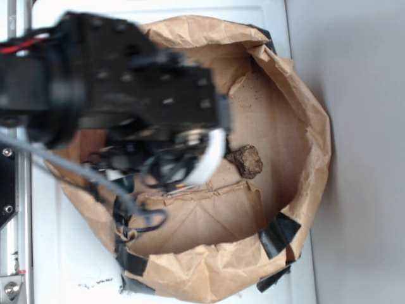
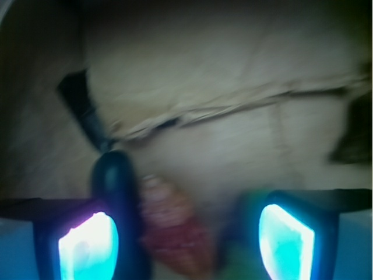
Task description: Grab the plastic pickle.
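In the wrist view the jaws stand wide apart and hold nothing — the two pads point(image 2: 88, 248) glow cyan-white at the lower left and lower right, with open space between them. The gripper point(image 2: 186, 245) is down inside the paper bag. The plastic pickle point(image 2: 116, 192), dark teal and glossy, stands just above and against the inner side of the left pad, its rounded end pointing up the frame; whether it touches the pad cannot be told through the blur. Just beside the pickle, between the pads, lies an orange-red ridged shell point(image 2: 175, 230). A smear of green point(image 2: 242, 256) shows next to the right pad, too blurred to name.

Beyond these, a creased seam point(image 2: 233, 105) runs across the pale floor of the bag, and a strip of black tape point(image 2: 81, 105) slants at the upper left.

From the exterior view the black arm point(image 1: 120, 88) reaches in from the left, its white-padded tip low in the brown paper bag point(image 1: 304, 114) — the pickle is hidden under it. A brown lumpy thing point(image 1: 247, 160) rests on the bag floor just right of the tip. The bag sits on a white counter point(image 1: 76, 266).
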You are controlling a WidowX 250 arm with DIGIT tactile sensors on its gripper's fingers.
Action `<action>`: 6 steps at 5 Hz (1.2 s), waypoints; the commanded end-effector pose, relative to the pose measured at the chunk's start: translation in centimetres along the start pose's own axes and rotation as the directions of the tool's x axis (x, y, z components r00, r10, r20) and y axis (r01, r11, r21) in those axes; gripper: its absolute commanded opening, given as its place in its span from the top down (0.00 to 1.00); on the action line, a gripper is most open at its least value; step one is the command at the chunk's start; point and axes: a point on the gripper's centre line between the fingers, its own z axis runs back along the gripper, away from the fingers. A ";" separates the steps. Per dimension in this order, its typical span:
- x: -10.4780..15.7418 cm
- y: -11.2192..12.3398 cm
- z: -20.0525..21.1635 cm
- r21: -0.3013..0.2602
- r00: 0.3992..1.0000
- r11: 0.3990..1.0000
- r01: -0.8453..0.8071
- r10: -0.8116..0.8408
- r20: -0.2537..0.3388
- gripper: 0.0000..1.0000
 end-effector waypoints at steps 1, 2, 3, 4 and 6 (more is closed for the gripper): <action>-1.0 -1.7 1.2 -0.015 0.993 0.993 0.121 -0.121 0.000 0.00; -1.7 -2.0 0.9 -0.045 0.991 0.990 0.136 -0.136 0.000 0.00; -1.5 -2.6 0.6 -0.050 0.988 0.987 0.151 -0.151 -0.003 0.00; -0.6 -2.6 -0.3 -0.055 0.976 0.974 0.219 -0.218 0.015 0.00; 1.5 -2.8 -3.1 -0.042 0.907 0.909 0.415 -0.417 -0.057 0.00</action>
